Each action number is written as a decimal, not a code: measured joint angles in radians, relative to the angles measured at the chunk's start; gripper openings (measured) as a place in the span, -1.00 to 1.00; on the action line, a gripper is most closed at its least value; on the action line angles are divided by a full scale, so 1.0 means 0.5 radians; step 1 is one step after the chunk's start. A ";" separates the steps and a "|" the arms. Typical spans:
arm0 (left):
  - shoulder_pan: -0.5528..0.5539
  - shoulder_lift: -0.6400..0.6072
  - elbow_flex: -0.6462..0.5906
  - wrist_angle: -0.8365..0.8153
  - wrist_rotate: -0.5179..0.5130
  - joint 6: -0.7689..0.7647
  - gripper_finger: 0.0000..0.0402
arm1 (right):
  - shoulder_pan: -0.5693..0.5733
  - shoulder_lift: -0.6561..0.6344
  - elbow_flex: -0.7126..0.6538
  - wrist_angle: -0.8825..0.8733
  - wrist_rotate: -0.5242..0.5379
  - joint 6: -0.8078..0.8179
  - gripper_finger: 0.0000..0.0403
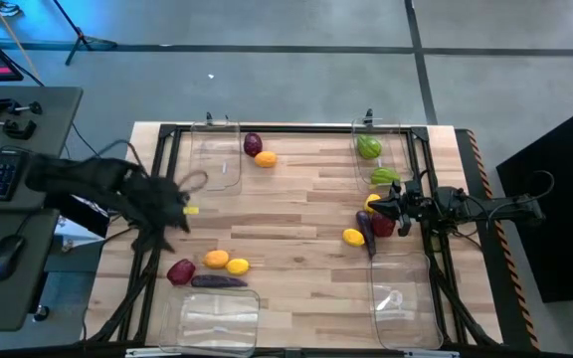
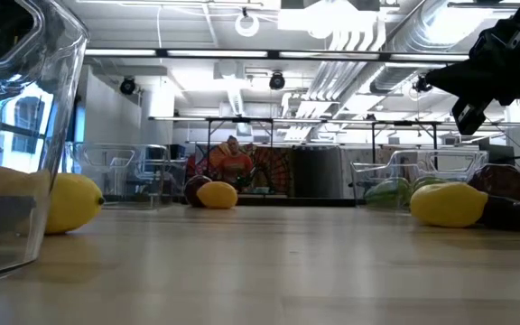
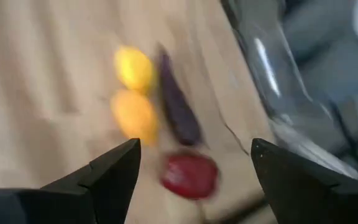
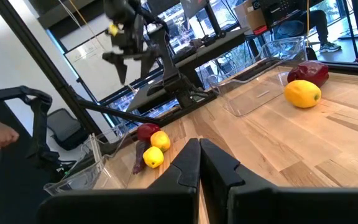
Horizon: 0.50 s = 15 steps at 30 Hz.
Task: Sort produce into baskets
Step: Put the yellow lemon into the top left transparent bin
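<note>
Overhead: your left gripper [image 1: 172, 214], jaws spread and empty, hangs over the table's left side, probably lining up the near-left produce by the empty near-left basket [image 1: 212, 318].
Left wrist: dark red lump [image 3: 189, 175], orange piece [image 3: 133, 116], yellow piece [image 3: 133, 68] and purple eggplant [image 3: 178, 106] lie ahead.
Right wrist: your right gripper [image 4: 199, 163] waits closed, holding nothing.

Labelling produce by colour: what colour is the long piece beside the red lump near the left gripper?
Dark purple: the long piece shows best in the left wrist view.
</note>
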 joint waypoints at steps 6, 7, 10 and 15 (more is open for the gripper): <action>-0.316 0.098 -0.197 0.731 -0.013 -0.364 0.46 | 0.000 0.000 0.000 0.000 0.000 0.000 -1.00; -0.350 0.129 -0.219 0.918 -0.013 -0.378 0.46 | 0.001 0.000 -0.001 -0.001 0.000 0.000 -1.00; -0.424 0.231 -0.266 1.343 -0.014 -0.414 0.46 | 0.000 -0.001 0.000 -0.001 0.000 0.000 -1.00; -0.466 0.381 -0.269 1.587 -0.020 -0.606 0.46 | 0.000 0.000 0.000 0.000 0.000 0.000 -1.00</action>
